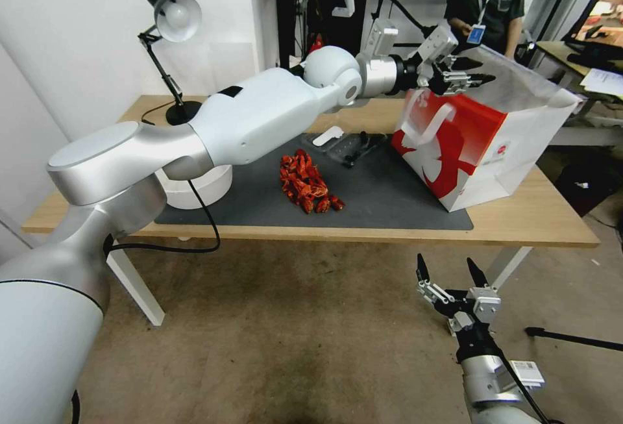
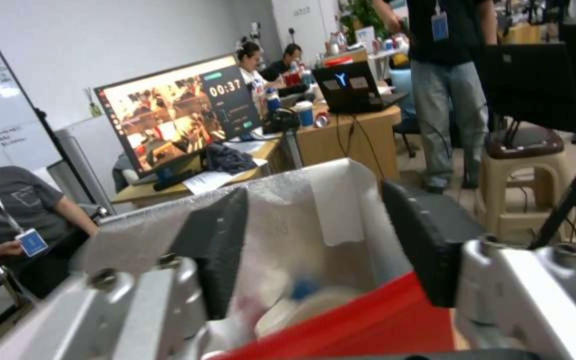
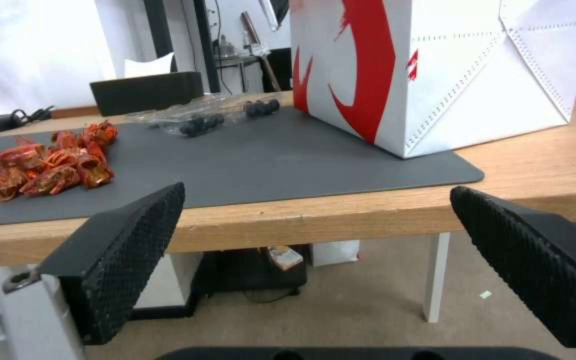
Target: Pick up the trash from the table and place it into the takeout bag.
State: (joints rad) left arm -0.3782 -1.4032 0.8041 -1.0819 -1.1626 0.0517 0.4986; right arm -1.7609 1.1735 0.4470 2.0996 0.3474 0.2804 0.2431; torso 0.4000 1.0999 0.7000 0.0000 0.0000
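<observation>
Light wood forms the table, one long top on white legs carrying one dark grey mat; one takeout bag stands at the mat's three o'clock end, boxy, red-fronted with a white figure, white-sided, mouth open; the left wrist view looks down into it at a silvery lining and pale litter with a blue spot, too blurred to sort; one heap of red shells lies near the mat's middle, with one crumpled clear bag holding dark bits at one o'clock from them; the left gripper hangs over the bag's mouth, fingers spread and empty; the right gripper waits below the table's near edge at five o'clock, fingers apart, grasping nothing.
</observation>
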